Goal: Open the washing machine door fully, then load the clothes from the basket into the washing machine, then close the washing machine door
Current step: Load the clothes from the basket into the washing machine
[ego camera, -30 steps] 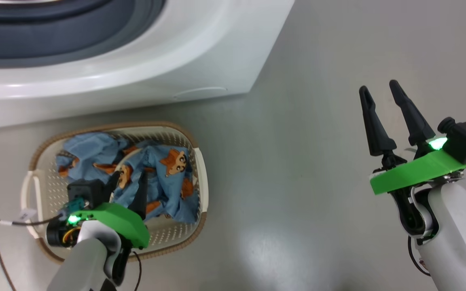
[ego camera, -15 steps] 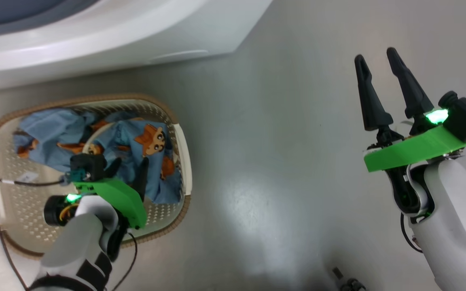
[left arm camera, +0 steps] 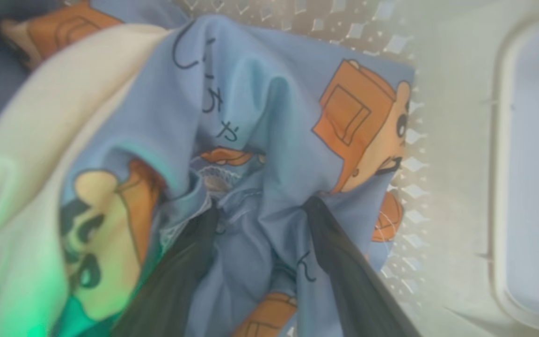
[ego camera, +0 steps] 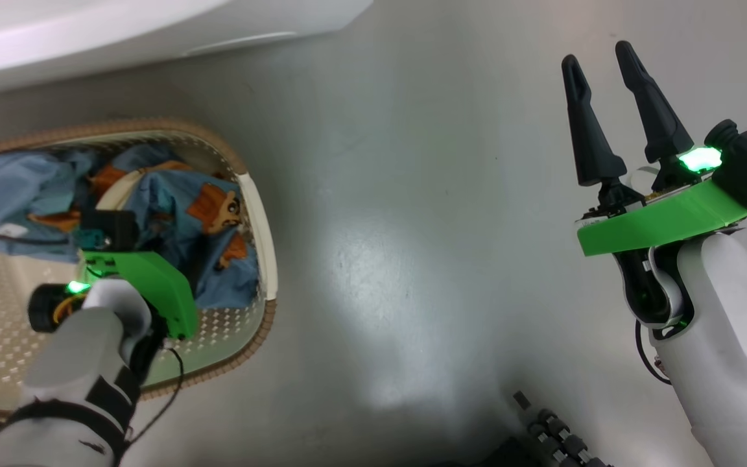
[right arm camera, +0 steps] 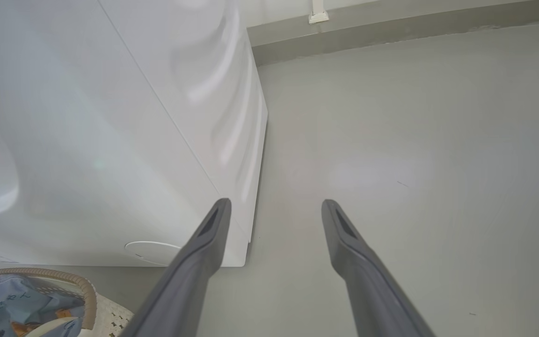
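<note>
left gripper (left arm camera: 262,206) down in basket (ego camera: 263,220), jaws spread wide, tips sunk into clothes (left arm camera: 260,93), fold lying between. right gripper (ego camera: 599,55) jaws apart, empty, above floor (ego camera: 412,194) near washing machine (right arm camera: 110,140) corner.

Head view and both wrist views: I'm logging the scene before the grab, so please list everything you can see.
washing machine: one, white, top left of the head view, beyond the basket.
basket: one, cream with a brown rim, on the floor at left.
clothes: a bundle, number unclear, light blue with orange-brown figures, inside the basket.
floor: one, grey, under everything.
left gripper: one, dark fingers, open, tips pressed into the clothes.
right gripper: one, dark fingers, open, above the floor at right.
</note>
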Tool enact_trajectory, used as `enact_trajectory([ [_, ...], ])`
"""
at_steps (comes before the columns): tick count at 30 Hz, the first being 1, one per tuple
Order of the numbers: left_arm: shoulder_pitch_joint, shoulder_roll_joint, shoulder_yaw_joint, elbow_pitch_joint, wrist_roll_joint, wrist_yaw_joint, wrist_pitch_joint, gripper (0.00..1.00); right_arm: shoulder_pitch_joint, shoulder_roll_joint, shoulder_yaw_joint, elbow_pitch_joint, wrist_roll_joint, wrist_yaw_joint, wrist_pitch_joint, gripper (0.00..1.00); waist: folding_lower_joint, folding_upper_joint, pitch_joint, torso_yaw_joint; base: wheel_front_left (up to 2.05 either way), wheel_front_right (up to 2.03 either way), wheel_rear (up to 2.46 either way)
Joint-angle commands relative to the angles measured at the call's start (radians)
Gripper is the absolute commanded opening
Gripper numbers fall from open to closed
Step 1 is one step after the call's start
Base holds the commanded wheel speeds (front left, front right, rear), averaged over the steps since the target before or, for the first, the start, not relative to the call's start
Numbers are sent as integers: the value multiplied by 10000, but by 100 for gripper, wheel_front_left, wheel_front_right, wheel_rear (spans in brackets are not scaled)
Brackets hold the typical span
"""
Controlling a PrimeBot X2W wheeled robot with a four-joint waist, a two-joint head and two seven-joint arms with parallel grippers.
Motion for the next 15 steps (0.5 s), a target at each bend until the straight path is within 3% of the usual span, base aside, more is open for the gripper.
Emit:
enact_trajectory([
  [1, 10, 375, 114, 124, -58, 36, 121, 100, 239, 26, 126, -242, -85, 56, -80, 100, -1, -1, 262, -188, 0, 0, 0],
  [10, -313, 769, 21, 461, -29, 665, 1058, 100, 198, 109, 86, -380, -125, 56, -80, 100, -1, -1, 571, -519, 0, 0, 0],
  [15, -399, 884, 25, 495, -82, 780, 1209, 100, 230, 145, 65, -424, -128, 56, -80, 100, -1, -1, 638, -634, 0, 0, 0],
])
